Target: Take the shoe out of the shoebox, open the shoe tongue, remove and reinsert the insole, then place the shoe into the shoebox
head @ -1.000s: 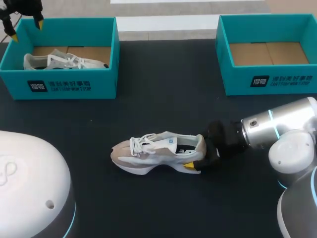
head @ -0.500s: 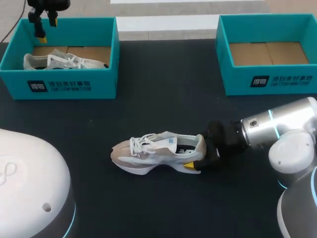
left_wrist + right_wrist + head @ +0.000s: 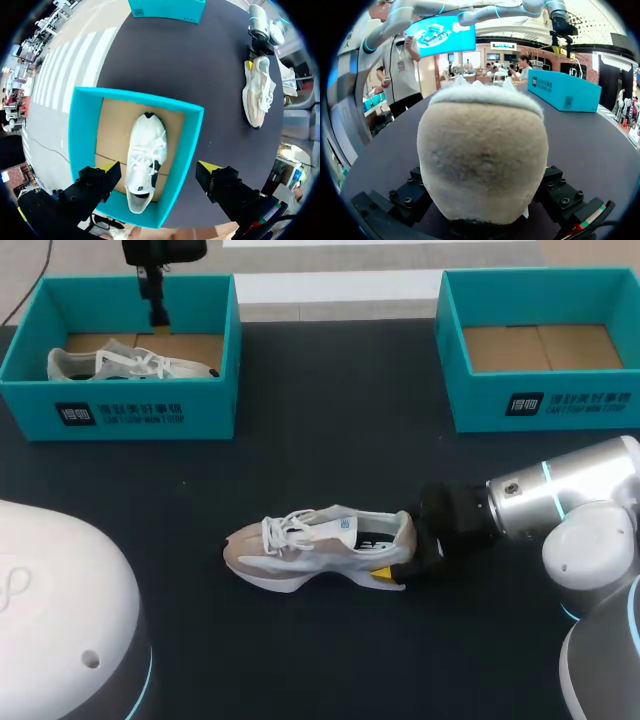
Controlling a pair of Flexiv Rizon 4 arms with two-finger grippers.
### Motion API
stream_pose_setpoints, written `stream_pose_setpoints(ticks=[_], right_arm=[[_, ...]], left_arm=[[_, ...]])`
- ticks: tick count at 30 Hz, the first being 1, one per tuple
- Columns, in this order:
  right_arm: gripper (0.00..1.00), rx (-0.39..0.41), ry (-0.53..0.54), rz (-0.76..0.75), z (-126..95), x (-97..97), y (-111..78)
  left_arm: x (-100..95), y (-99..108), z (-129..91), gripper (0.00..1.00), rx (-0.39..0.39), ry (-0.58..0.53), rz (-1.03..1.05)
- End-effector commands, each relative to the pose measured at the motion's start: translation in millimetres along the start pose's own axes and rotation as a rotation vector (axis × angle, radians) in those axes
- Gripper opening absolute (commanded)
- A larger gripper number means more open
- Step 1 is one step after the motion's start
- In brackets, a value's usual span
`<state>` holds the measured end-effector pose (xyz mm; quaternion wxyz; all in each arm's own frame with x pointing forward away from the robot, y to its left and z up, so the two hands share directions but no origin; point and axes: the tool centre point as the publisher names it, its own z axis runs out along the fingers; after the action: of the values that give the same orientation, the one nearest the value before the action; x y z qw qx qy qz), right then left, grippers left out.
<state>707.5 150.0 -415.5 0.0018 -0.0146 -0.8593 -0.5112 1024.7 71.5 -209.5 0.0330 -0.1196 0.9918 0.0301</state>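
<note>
Beige suede and white mesh make up the shoe [image 3: 318, 546]. It stands on its sole near the middle of the dark table [image 3: 330, 430], with its toe to the left and its heel to the right. The right claw [image 3: 400, 555] comes in from the right and is clamped on the heel. In the right wrist view the heel fills the gap between the 2 black finger blocks. In the head view 1 yellow fingertip [image 3: 381, 575] sits against the near side of the sole.

The shoe is out of its box and the laces lie crossed over a tongue that looks unopened. I judge that opening the tongue is the step in hand, with the heel held steady for it. That move needs a 2nd grip at the tongue's upper edge, pulling up and toward the toe.

The left claw [image 3: 158, 167] is well apart from that spot, hanging above the far left shoebox [image 3: 120, 410]. Its fingers are spread wide and hold nothing. Below them a white shoe [image 3: 144, 157] lies on the box's cardboard floor, so this claw may instead be lining up on that one. Another shoebox [image 3: 540, 400] stands at the far right.
</note>
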Motion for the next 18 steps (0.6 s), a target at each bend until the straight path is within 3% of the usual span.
stream_pose_setpoints(ticks=[1, 10, 18], right_arm=[[0.0, 0.006, -0.001, 0.001, 4, -1.8, -1.4], [0.0, 0.006, -0.001, 0.001, 4, -1.8, -1.4], [0.0, 0.006, -0.001, 0.001, 4, -1.8, -1.4]], left_arm=[[14.0, -26, -4, 1.0, 0.001, -0.02, -0.027], [29.2, -64, -2, 1.0, 0.054, 0.063, -0.056], [29.2, -64, -2, 1.0, 0.054, 0.063, -0.056]])
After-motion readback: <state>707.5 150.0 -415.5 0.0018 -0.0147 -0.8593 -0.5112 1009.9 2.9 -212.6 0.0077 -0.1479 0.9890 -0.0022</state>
